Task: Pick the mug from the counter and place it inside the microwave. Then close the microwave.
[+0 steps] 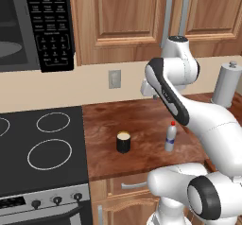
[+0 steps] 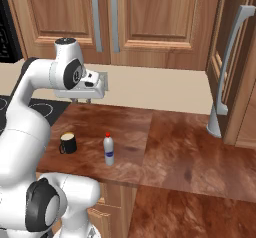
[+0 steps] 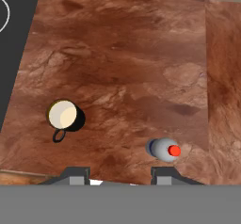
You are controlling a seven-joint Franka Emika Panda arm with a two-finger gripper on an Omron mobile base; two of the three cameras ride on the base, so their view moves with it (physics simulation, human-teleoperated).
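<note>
The mug [image 1: 123, 142] [image 2: 68, 143] [image 3: 66, 116], black with a cream top and a small handle, stands upright near the front edge of the reddish-brown counter [image 1: 142, 117] [image 2: 175, 147] [image 3: 127, 58]. My gripper [image 2: 82, 100] [image 3: 121, 176] hangs high above the counter, pointing down, open with nothing between its fingers. In the hand view the mug lies up and to the left of the fingertips. The microwave [image 1: 49, 25] hangs at the upper left, its cavity open and the turntable showing.
A slim white bottle with a red cap [image 1: 171, 137] [image 2: 108, 150] [image 3: 164, 149] stands just right of the mug. The black stovetop [image 1: 42, 143] [image 3: 14, 53] borders the counter on the left. A paper towel roll [image 1: 228, 84] stands at the back right. Wooden cabinets hang above.
</note>
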